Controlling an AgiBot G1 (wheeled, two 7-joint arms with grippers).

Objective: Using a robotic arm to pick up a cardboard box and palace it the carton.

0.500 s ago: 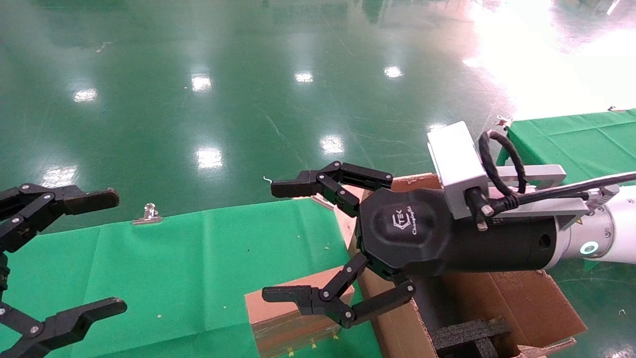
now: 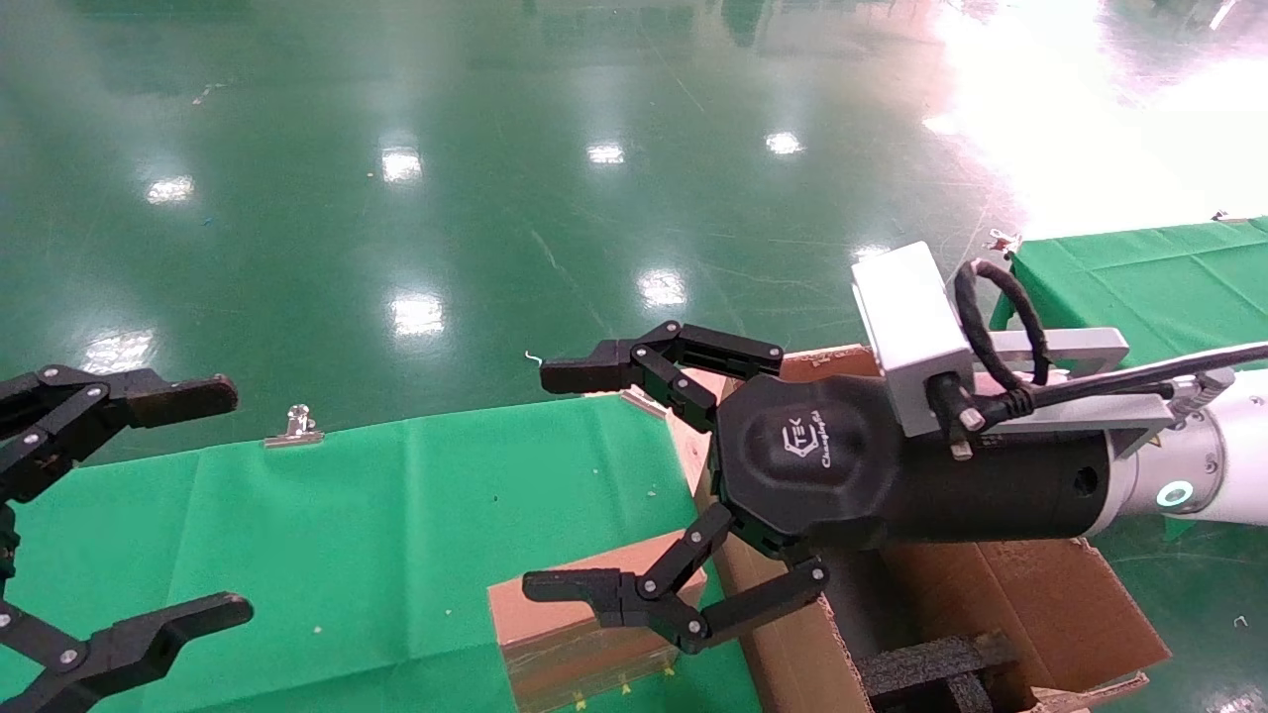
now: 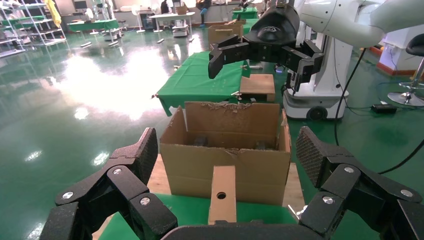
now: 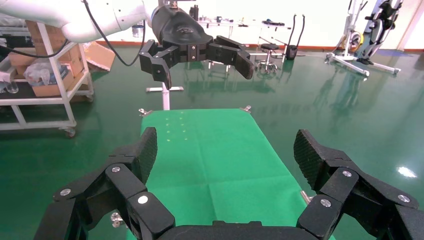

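Box [image 2: 555,604] lies flat on green worktop [image 2: 347,515], just beside carton [image 2: 1050,604]. Right claw [image 2: 575,485] wide apart above box, empty. Left claw [image 2: 158,505] apart too, idle. Best: drop straight, squeeze both sides evenly.

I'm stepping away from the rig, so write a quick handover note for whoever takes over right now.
Right gripper: open, holding nothing, raised above the table near the cardboard box.
Left gripper: open, holding nothing, raised at the table's left end.
Cardboard box: on the green table, right beside the carton, untouched.
Carton: open on the wooden board at the table's right end, black foam blocks inside.
Done: nothing is gripped or placed.
Left: lower the right gripper onto the box, grip it, lift it and set it into the carton.
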